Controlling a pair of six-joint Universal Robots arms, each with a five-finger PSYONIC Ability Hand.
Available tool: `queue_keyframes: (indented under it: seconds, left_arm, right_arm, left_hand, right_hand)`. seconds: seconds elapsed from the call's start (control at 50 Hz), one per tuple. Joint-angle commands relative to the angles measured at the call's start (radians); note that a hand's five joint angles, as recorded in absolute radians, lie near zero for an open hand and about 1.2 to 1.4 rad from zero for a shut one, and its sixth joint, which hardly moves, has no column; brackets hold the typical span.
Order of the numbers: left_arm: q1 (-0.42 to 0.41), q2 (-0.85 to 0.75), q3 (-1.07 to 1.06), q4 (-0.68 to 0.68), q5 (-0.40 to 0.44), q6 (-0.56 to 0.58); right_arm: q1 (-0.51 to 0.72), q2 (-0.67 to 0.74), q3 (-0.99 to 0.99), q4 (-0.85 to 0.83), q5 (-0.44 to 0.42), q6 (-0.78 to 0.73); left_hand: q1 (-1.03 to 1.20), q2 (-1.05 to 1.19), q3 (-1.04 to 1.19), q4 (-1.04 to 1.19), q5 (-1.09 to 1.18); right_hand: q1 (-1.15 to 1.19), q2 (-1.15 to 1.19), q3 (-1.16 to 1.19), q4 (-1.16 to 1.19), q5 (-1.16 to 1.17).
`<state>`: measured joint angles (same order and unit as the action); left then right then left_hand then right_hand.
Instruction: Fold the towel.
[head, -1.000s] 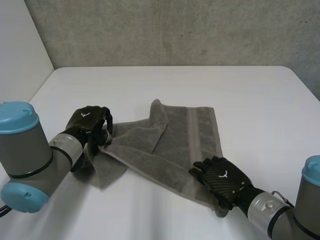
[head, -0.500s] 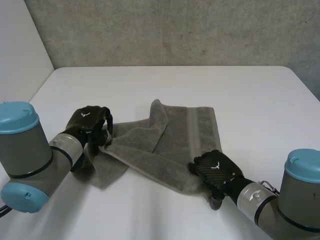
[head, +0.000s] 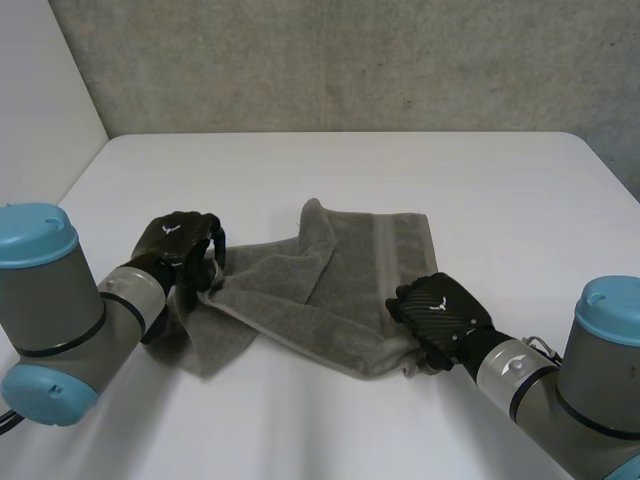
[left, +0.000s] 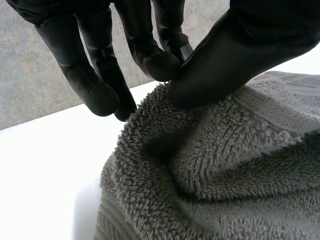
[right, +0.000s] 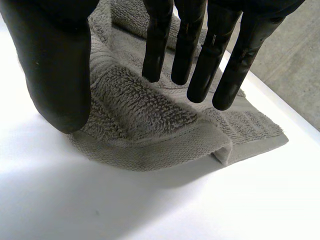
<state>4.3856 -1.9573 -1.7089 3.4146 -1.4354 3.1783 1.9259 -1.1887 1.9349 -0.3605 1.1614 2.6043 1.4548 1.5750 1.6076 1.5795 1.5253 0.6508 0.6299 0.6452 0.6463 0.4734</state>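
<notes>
Slid inward since a second earlier, right hand (head: 440, 308) bunching the near right corner of one grey towel (head: 330, 290), fingers straight, thumb apart, left hand (head: 180, 245) pinched its left edge, one white table (head: 400, 170), concrete wall (head: 350, 60) behind.

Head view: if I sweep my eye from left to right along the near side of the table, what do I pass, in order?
left arm → left hand → towel → right hand → right arm
</notes>
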Motion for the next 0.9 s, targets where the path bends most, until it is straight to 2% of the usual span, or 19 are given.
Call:
queue_keyframes:
  seconds: [0.02, 0.16, 0.3, 0.4, 0.44, 0.56, 0.62, 0.64, 0.66, 0.68, 0.7, 0.82, 0.9]
  left_arm:
    - [-0.001, 0.000, 0.000, 0.000, 0.001, 0.000]
    - [0.000, 0.000, -0.003, 0.000, 0.003, 0.000]
    - [0.000, 0.000, -0.005, 0.000, 0.004, 0.000]
    - [0.000, 0.000, -0.005, 0.000, 0.006, 0.000]
    - [-0.001, 0.000, -0.005, 0.000, 0.006, 0.000]
    - [-0.001, 0.000, -0.005, 0.000, 0.007, 0.000]
    - [0.000, 0.002, -0.005, 0.000, 0.006, 0.000]
    - [0.000, 0.002, -0.003, 0.000, 0.006, 0.000]
    - [0.000, 0.002, -0.003, 0.000, 0.006, 0.000]
    - [0.000, 0.002, -0.002, 0.000, 0.007, 0.000]
    - [0.000, 0.003, 0.003, 0.000, 0.006, 0.000]
    - [0.000, 0.015, 0.035, 0.000, 0.006, 0.000]
    - [0.000, 0.029, 0.110, -0.005, -0.005, -0.001]
  right_arm:
    - [0.005, 0.006, -0.011, 0.000, 0.001, -0.001]
    - [0.013, 0.006, -0.045, 0.002, 0.011, 0.005]
    - [0.033, 0.034, -0.071, 0.008, 0.014, 0.005]
    - [0.036, 0.084, -0.080, 0.017, 0.015, 0.003]
    - [0.039, 0.103, -0.082, 0.037, 0.021, 0.003]
    - [0.036, 0.104, -0.085, 0.061, 0.020, 0.005]
    - [0.035, 0.104, -0.088, 0.061, 0.020, 0.005]
    - [0.035, 0.104, -0.090, 0.061, 0.018, 0.005]
    - [0.035, 0.104, -0.090, 0.061, 0.018, 0.005]
    - [0.033, 0.104, -0.091, 0.060, 0.018, 0.005]
    - [0.033, 0.090, -0.093, 0.058, 0.018, 0.006]
    - [0.033, 0.006, -0.126, 0.051, 0.015, 0.028]
    - [0.035, -0.035, -0.224, 0.051, 0.021, 0.086]
  left_hand:
    - [-0.059, -0.179, -0.211, -0.183, -0.304]
    - [-0.059, -0.179, -0.211, -0.183, -0.304]
    - [-0.059, -0.179, -0.211, -0.183, -0.304]
    - [-0.059, -0.179, -0.211, -0.183, -0.304]
    - [-0.059, -0.179, -0.211, -0.183, -0.304]
    - [-0.059, -0.179, -0.211, -0.183, -0.304]
    - [-0.059, -0.179, -0.211, -0.183, -0.304]
    - [-0.059, -0.179, -0.211, -0.183, -0.304]
    - [-0.059, -0.179, -0.211, -0.183, -0.304]
    - [-0.059, -0.179, -0.211, -0.183, -0.304]
    - [-0.059, -0.179, -0.211, -0.183, -0.304]
    - [-0.059, -0.179, -0.211, -0.183, -0.304]
    - [-0.059, -0.179, -0.211, -0.183, -0.304]
  right_hand:
    - [0.121, 0.142, 0.127, 0.126, 0.124]
    - [0.397, 0.418, 0.403, 0.401, 0.400]
    - [0.397, 0.418, 0.403, 0.402, 0.400]
    - [0.315, 0.336, 0.321, 0.319, 0.318]
    - [0.116, 0.137, 0.122, 0.121, 0.119]
    - [0.083, 0.104, 0.089, 0.088, 0.086]
    - [0.224, 0.245, 0.230, 0.228, 0.227]
    - [0.416, 0.437, 0.421, 0.420, 0.419]
    - [0.418, 0.439, 0.423, 0.422, 0.421]
    - [0.630, 0.651, 0.635, 0.634, 0.633]
    - [0.744, 0.765, 0.750, 0.749, 0.747]
    - [0.746, 0.766, 0.751, 0.750, 0.748]
    - [0.746, 0.766, 0.751, 0.750, 0.748]
